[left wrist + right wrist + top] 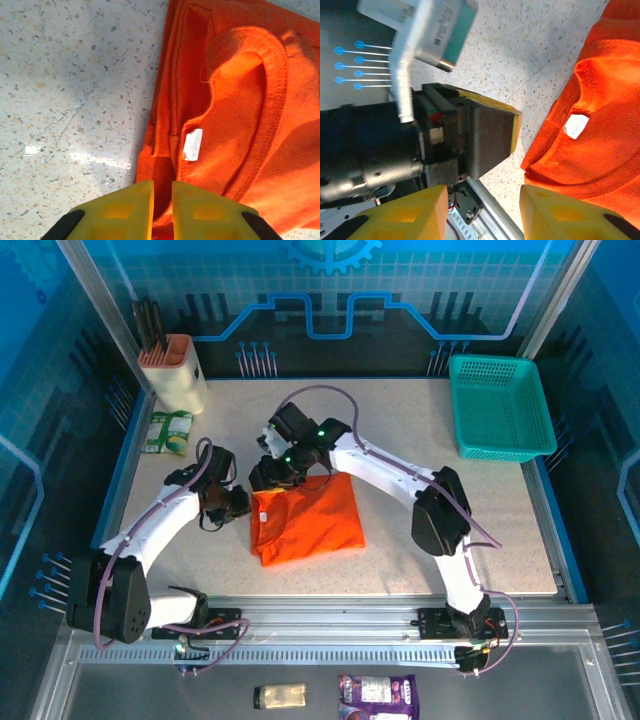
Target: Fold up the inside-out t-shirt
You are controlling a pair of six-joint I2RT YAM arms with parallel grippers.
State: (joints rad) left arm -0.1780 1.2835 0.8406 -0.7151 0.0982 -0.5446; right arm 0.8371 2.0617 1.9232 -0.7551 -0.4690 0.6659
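Observation:
The inside-out t-shirt (308, 518) lies as a compact orange rectangle at the table's middle, its neck opening and white label (193, 145) at the left end. My left gripper (243, 505) sits at that left edge. In the left wrist view its yellow fingers (163, 187) stand almost together with orange fabric (240, 100) in the narrow gap. My right gripper (268, 477) hovers over the shirt's far-left corner. It stands part open (485, 205), one finger above the shirt's (590, 150) edge, with the left gripper's dark pad (492, 135) just beside.
A teal mesh basket (500, 405) stands at the far right. A white holder with dark handles (175, 370) and a green packet (168, 432) are at the far left. Speckled tabletop (497, 487) lies bare to the shirt's right.

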